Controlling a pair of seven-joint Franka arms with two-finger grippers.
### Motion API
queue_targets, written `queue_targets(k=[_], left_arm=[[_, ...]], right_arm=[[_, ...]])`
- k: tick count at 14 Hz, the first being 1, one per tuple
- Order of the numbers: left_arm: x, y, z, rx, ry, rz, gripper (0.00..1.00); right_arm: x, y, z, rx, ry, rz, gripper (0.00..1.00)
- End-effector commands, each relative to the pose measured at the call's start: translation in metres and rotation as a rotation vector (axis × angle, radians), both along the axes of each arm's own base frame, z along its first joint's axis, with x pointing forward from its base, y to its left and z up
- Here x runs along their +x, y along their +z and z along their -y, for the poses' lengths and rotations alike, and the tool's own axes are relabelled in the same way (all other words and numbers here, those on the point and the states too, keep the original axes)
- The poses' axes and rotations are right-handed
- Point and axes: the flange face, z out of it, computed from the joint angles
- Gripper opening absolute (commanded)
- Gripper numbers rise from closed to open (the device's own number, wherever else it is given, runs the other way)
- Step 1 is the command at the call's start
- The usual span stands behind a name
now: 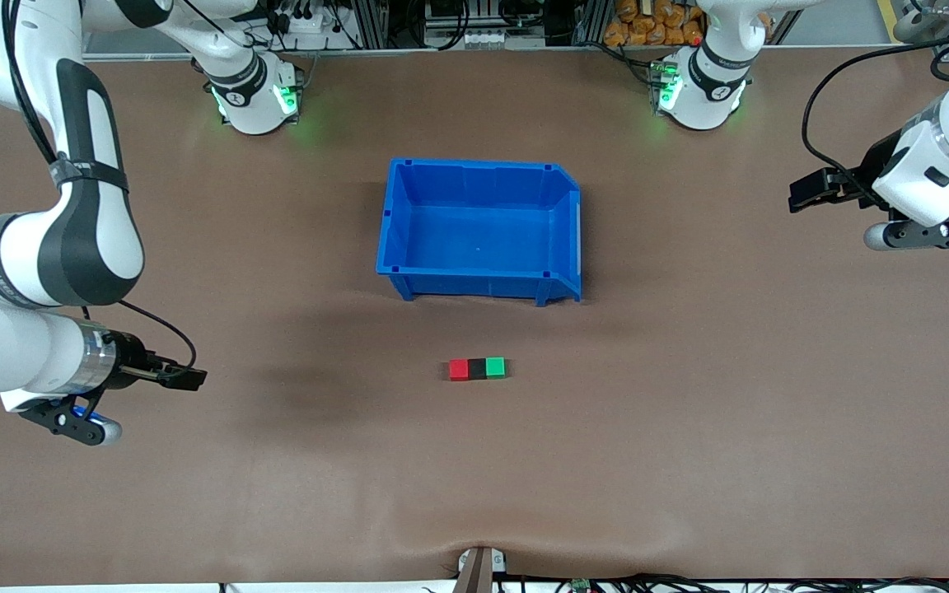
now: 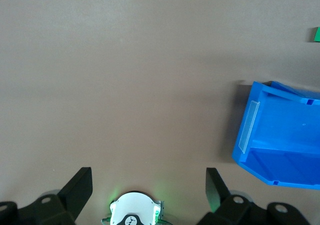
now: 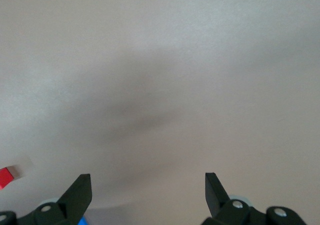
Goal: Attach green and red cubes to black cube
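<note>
The red cube [image 1: 459, 369], black cube [image 1: 477, 368] and green cube [image 1: 495, 367] lie in one touching row on the brown table, the black one in the middle. Red is toward the right arm's end, green toward the left arm's end. My right gripper [image 1: 190, 378] hangs open and empty over bare table at the right arm's end. Its wrist view shows the right gripper [image 3: 147, 187] and only a corner of the red cube [image 3: 5, 176]. My left gripper [image 1: 804, 196] is open and empty over the left arm's end. The left gripper [image 2: 148, 185] sees an edge of the green cube [image 2: 316, 33].
A big blue bin [image 1: 481, 282] stands empty mid-table, farther from the front camera than the cube row; the blue bin [image 2: 277, 170] also shows in the left wrist view. The left arm's base [image 2: 132, 210] with green lights appears between my left fingers.
</note>
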Motion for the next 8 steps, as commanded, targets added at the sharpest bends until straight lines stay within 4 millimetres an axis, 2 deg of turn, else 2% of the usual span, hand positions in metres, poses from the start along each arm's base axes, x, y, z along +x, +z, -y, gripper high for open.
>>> queue_targets(k=[1, 8], left_arm=[[-0.001, 0.008, 0.001, 0.017, -0.003, 0.012, 1.0], [-0.001, 0.009, 0.006, 0.044, -0.032, 0.02, 1.0]], right_arm=[[-0.008, 0.017, 0.015, -0.005, 0.03, 0.008, 1.0], [-0.014, 0.031, 0.05, 0.01, 0.082, 0.009, 1.0]])
